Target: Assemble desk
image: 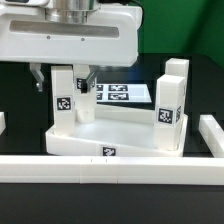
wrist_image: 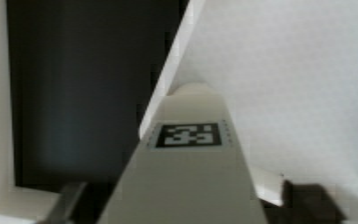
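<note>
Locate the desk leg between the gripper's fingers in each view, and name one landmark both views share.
Exterior view: the leg stands upright at the desktop's corner on the exterior view's left, directly under the gripper.
Wrist view: the same leg fills the middle of the picture, seen from above along its tagged side, with a dark finger on either side.
Shared landmark: the black-and-white tag on the leg's face.

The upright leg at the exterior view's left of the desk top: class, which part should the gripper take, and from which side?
Take the leg near its upper end, coming from above. It stands upright in the desk top, with flat faces for the fingers; the gripper already straddles it.
</note>
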`<state>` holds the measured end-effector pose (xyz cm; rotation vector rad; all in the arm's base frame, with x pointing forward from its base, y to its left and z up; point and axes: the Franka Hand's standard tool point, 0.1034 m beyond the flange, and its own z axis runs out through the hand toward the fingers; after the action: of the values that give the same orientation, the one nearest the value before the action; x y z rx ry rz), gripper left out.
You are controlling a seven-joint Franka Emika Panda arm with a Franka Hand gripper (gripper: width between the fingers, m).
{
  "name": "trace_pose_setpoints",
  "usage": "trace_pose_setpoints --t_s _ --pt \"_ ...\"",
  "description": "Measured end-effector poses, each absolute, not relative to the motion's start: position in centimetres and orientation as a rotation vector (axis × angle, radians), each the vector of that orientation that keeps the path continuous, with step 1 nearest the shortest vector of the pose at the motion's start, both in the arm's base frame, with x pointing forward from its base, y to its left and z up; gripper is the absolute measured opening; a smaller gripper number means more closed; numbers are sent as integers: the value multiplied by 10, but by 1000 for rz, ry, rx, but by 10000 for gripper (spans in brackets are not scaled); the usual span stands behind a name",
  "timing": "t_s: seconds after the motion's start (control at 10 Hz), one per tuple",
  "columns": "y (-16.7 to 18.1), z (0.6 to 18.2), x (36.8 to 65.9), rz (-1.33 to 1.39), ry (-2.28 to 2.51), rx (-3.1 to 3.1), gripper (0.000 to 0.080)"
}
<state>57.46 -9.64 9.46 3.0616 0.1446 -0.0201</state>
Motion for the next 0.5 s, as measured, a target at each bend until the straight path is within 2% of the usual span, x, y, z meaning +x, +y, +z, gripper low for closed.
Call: trace_pose_setpoints --t_s 0.1,0.2,0.5 --pt "-97 95 575 -20 144 3062 399" --pt "-96 95 575 -19 144 3062 292" --pt "-99 95 573 -26 70 3075 292"
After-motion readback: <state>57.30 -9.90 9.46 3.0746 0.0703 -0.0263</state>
